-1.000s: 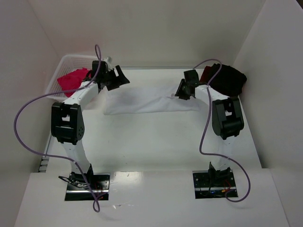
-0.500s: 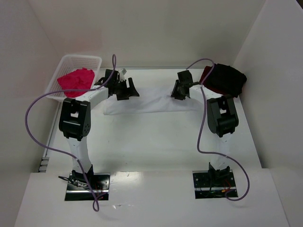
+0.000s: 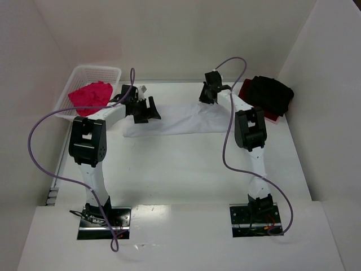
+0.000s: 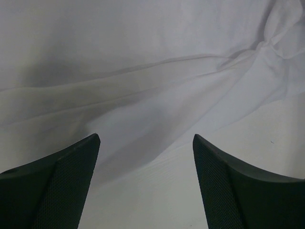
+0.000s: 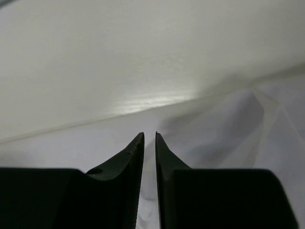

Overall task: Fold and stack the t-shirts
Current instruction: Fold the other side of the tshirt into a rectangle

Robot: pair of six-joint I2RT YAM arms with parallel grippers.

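Four t-shirts share the flat white counter (image 3: pixel 186 169) during this fold-and-stack job, and only one is being worked. Largest on the surface is the white cloth t-shirt (image 3: pixel 175 119). It lies at 12 o'clock from the counter's centre as a long, rumpled band running from the 9 o'clock side to the 3 o'clock side, apparently laid across so each arm can reach an end.

At 10 o'clock the white plastic lattice basket (image 3: pixel 96 69) sits in the far corner and looks to be the supply bin. The bright pink crumpled t-shirt (image 3: pixel 89 95) is heaped inside it. At 2 o'clock, against the side wall, the black t-shirt (image 3: pixel 273 95) lies on the dark red t-shirt (image 3: pixel 245 90), of which only edges show. The pair looks parked outside the folding area, and both look folded.

The left hand (image 3: pixel 150 110) is over the band's 9 o'clock end with its fingers (image 4: pixel 57 186) spread wide and nothing between them. Creased white cloth lies directly below, so the hand seems placed to come down on that end. The right hand (image 3: pixel 207 97) is at the band's far edge toward 1 o'clock, its fingers (image 5: pixel 126 167) clenched to a sliver of a gap. Whether a cloth edge is caught in them cannot be told, though the shirt appears to rise in a fold toward the tips. The black shirt is already stacked on the dark red one.
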